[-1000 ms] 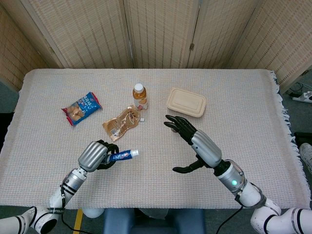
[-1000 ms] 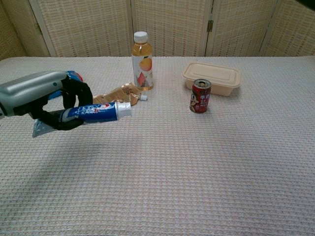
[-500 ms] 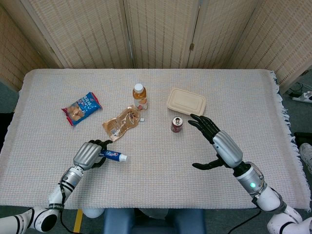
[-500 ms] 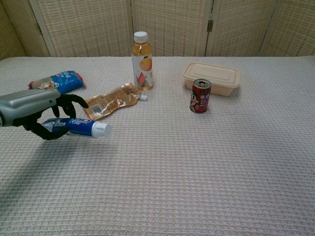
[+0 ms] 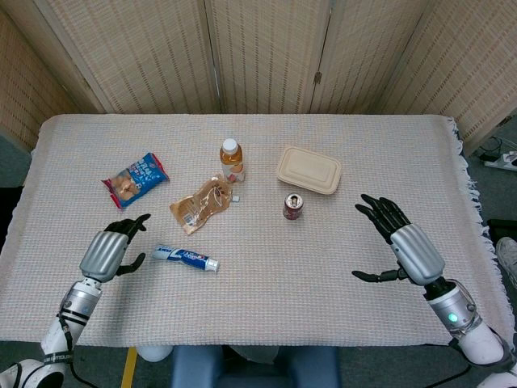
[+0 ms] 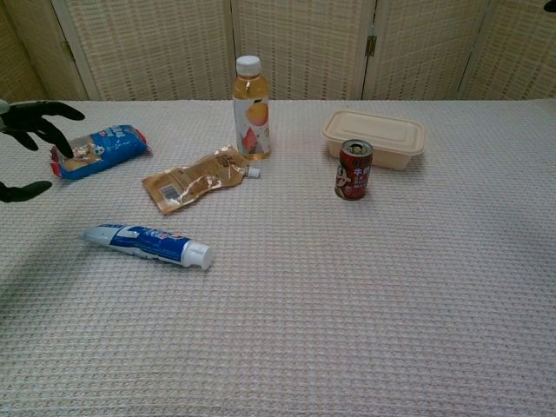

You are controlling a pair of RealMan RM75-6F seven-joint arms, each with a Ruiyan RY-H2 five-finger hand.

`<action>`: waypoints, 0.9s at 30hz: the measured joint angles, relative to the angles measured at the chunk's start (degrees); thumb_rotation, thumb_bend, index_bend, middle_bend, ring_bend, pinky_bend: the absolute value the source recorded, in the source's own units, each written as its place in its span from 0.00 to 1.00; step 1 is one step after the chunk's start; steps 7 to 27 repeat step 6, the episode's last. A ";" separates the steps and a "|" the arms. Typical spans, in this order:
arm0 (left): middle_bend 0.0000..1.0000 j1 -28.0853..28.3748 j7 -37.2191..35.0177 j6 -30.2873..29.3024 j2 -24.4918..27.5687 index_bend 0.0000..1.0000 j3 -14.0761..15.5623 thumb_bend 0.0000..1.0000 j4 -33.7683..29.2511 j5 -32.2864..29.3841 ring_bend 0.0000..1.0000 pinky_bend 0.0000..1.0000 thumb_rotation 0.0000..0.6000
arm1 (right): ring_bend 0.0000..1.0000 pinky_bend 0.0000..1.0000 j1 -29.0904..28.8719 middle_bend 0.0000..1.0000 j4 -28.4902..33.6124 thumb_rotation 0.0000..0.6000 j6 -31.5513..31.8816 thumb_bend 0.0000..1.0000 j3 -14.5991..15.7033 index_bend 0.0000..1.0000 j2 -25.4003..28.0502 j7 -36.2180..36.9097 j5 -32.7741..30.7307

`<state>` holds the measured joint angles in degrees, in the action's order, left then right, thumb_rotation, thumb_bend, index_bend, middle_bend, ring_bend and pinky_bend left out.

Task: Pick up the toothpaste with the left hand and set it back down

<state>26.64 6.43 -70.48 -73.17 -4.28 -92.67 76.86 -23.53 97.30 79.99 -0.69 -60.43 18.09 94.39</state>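
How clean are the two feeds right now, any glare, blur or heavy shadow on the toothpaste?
Head view: even, soft light, toothpaste sharp, no glare, only a faint shadow by it. Chest view: toothpaste crisp with a thin shadow under its near edge; a soft dark patch falls on the cloth at lower left; left hand cut off by the frame edge, its fingers in focus; right hand shows only in the head view.

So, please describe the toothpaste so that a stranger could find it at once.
On the cloth-covered table, look at the near left part, beside the open left hand. The toothpaste lies flat there, in front of the tan pouch. It is the only long blue-and-white tube with a white cap.
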 measured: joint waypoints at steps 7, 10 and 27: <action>0.33 -5.70 -1.21 -8.63 4.06 0.17 -0.13 0.44 -1.89 0.81 0.22 0.26 1.00 | 0.00 0.00 5.04 0.00 -2.34 1.00 3.26 0.08 1.02 0.00 0.39 -4.66 -1.77; 0.33 -5.70 -1.21 -8.63 4.06 0.17 -0.13 0.44 -1.89 0.81 0.22 0.26 1.00 | 0.00 0.00 5.04 0.00 -2.34 1.00 3.26 0.08 1.02 0.00 0.39 -4.66 -1.77; 0.33 -5.70 -1.21 -8.63 4.06 0.17 -0.13 0.44 -1.89 0.81 0.22 0.26 1.00 | 0.00 0.00 5.04 0.00 -2.34 1.00 3.26 0.08 1.02 0.00 0.39 -4.66 -1.77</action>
